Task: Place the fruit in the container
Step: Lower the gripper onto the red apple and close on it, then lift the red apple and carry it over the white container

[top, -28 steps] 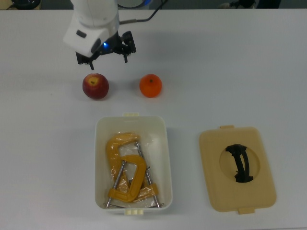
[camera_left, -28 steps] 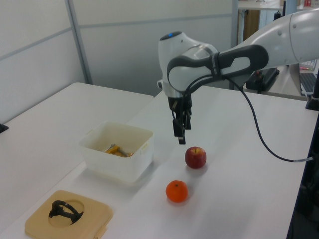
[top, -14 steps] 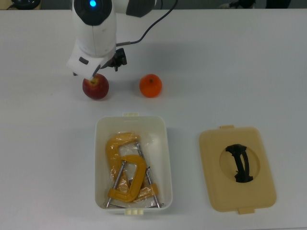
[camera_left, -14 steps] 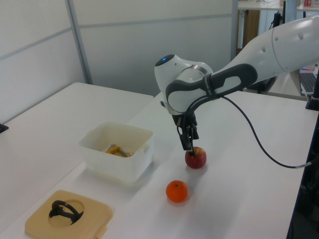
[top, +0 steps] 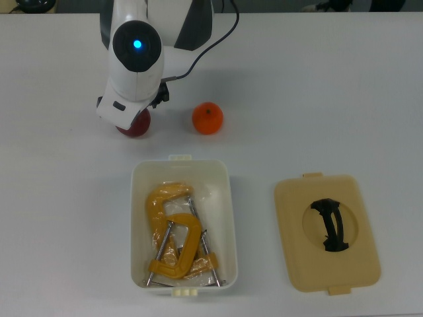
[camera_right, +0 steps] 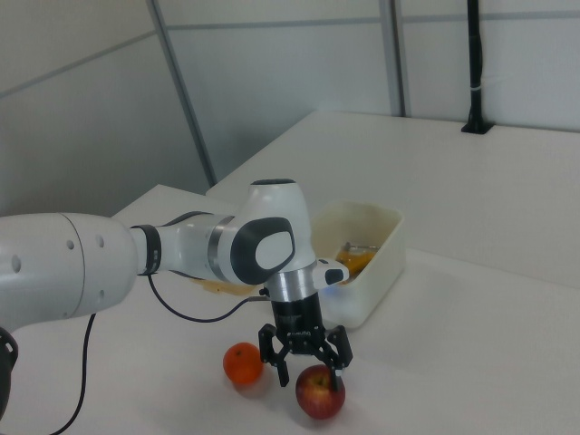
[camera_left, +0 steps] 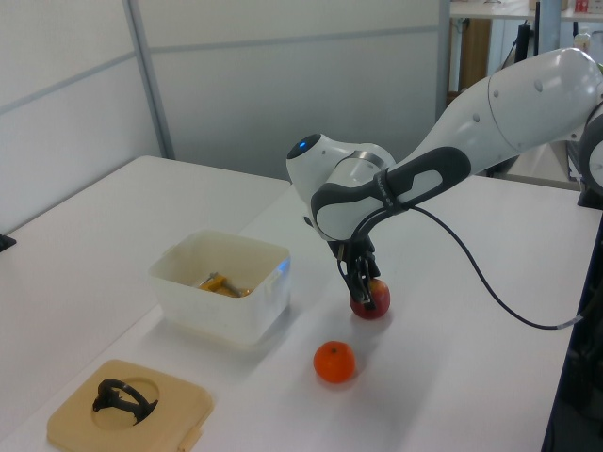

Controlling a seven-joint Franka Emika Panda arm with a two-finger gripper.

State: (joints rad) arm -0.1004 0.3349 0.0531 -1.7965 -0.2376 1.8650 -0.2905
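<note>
The dark red apple (camera_right: pixel 319 397) rests on the white table, and my gripper (camera_right: pixel 311 377) has come down over it, open, with one finger on each side of the fruit. From the top view the arm covers most of the apple (top: pixel 137 125). The orange (top: pixel 207 118) lies on the table a little to the top view's right of the apple, untouched. The white tub (top: pixel 136 218) stands below both fruits in the top view; in the left view the tub (camera_left: pixel 221 297) is to the left of the apple (camera_left: pixel 374 299) and the orange (camera_left: pixel 334 362).
Yellow C-clamps (top: pixel 175 234) lie inside the tub. The beige lid with a black handle (top: pixel 326 232) lies flat on the table at the top view's right of the tub. The arm's cable hangs behind the gripper.
The gripper has moved from above and behind the apple down onto it, so its fingers now straddle the fruit. Apple, orange, tub and lid have stayed put.
</note>
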